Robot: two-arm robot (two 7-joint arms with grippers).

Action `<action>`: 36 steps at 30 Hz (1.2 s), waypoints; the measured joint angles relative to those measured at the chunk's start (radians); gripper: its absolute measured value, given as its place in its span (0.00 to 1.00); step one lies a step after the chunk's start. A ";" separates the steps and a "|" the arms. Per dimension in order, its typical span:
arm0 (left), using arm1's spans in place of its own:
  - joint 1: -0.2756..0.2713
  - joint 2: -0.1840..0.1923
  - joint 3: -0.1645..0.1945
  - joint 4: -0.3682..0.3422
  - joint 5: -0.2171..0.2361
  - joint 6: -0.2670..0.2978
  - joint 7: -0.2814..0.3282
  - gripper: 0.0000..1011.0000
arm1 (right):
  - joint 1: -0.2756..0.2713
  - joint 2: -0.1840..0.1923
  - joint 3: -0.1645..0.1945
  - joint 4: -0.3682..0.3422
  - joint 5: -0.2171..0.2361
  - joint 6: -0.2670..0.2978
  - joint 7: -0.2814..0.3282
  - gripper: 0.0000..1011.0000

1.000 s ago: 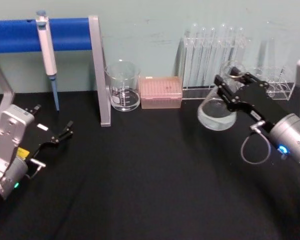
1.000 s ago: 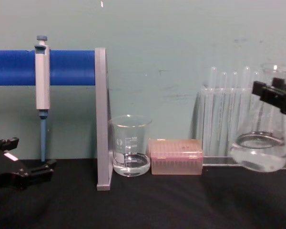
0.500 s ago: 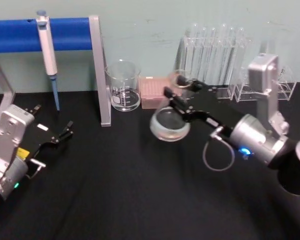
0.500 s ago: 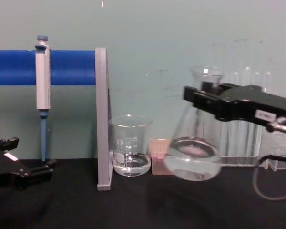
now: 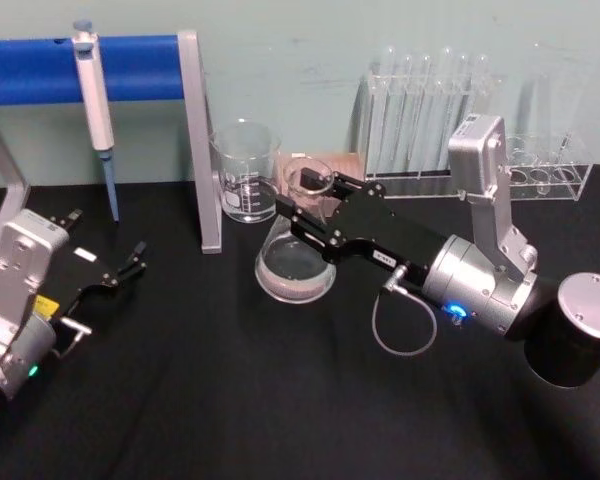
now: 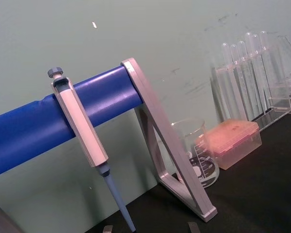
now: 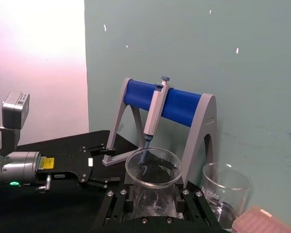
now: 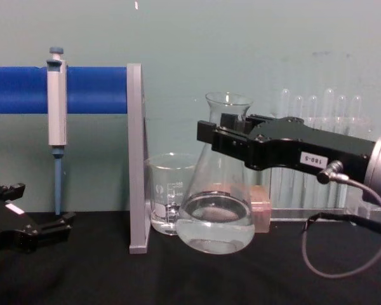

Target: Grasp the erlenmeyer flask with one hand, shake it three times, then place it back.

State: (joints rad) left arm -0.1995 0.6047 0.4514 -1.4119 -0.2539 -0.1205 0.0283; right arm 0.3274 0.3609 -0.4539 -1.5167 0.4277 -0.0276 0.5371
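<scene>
Mid-shake, I judge: my right gripper (image 5: 302,197) clamps the neck of the erlenmeyer flask (image 5: 295,268) just in front of the beaker (image 5: 246,175), left gripper (image 5: 107,236) parked spread-fingered at left; next calls for smooth swings, then a gentle set-down.

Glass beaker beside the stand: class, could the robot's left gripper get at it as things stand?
Probably not directly. The stand's grey leg stands between the open left gripper and the beaker, and the erlenmeyer flask, held by the right gripper, is close in front of it.
</scene>
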 joint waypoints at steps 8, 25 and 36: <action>0.000 0.000 0.000 0.000 0.000 0.000 0.000 0.99 | 0.002 0.014 -0.012 -0.007 0.010 -0.002 -0.001 0.45; 0.000 0.000 0.000 0.000 0.000 0.000 0.000 0.99 | 0.008 0.027 -0.026 -0.009 0.024 0.000 -0.008 0.45; 0.000 0.000 0.000 0.000 0.000 0.000 0.000 0.99 | 0.028 0.033 -0.038 0.036 0.047 -0.008 0.033 0.45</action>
State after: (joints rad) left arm -0.1995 0.6047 0.4514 -1.4120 -0.2539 -0.1205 0.0283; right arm 0.3551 0.3942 -0.4919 -1.4810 0.4744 -0.0352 0.5705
